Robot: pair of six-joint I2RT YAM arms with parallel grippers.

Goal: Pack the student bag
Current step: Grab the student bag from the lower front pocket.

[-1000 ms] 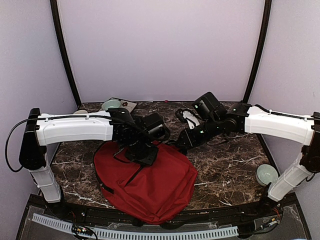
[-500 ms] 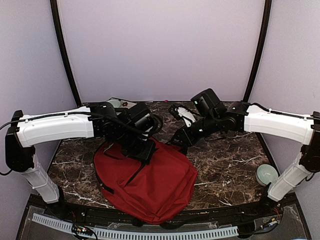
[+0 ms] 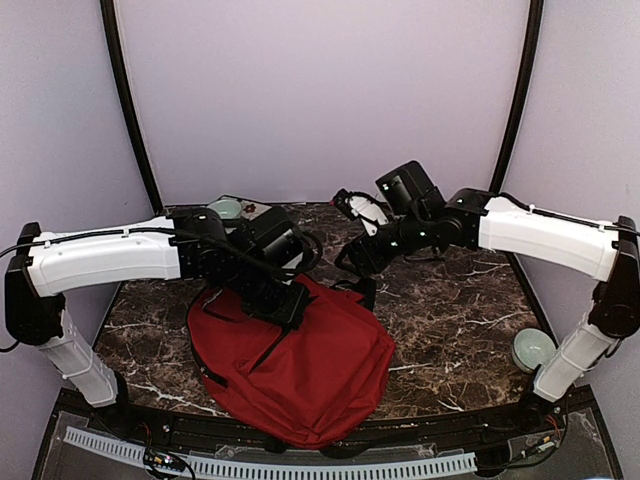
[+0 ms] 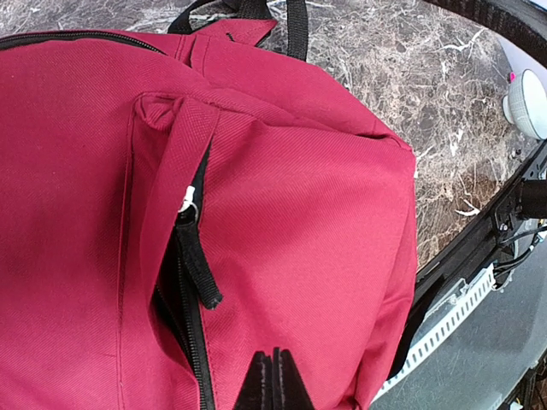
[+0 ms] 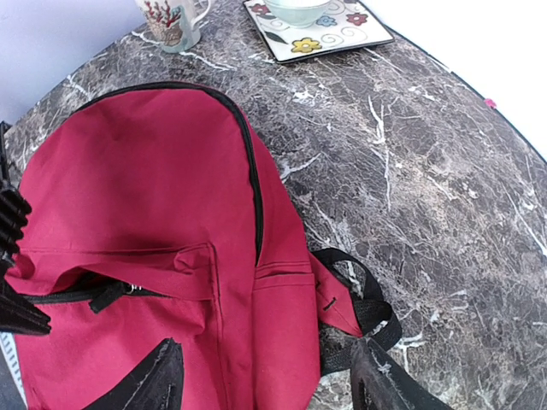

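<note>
The student bag point(image 3: 300, 370) lies flat on the marble table, dark red with black zippers. In the left wrist view its front pocket zipper point(image 4: 192, 307) gapes a little, with the black pull tab point(image 4: 201, 265) hanging loose. My left gripper point(image 4: 274, 380) is shut just above the bag's fabric point(image 4: 316, 213), right of that zipper, with nothing between its tips. From above, the left gripper point(image 3: 283, 303) hovers over the bag's upper part. My right gripper point(image 5: 269, 384) is open wide over the bag's top corner point(image 5: 282, 325), next to the black strap loop point(image 5: 363, 303), and holds nothing.
A mug point(image 5: 171, 17) and a floral square plate point(image 5: 320, 30) with a bowl on it stand at the back left of the table. A pale green bowl point(image 3: 533, 348) sits near the right arm's base. The table's front edge point(image 3: 300, 465) runs under the bag's lower end.
My right gripper has opened wide and swung left and back over the bag's top corner. The left arm has risen a little, its gripper still shut.
</note>
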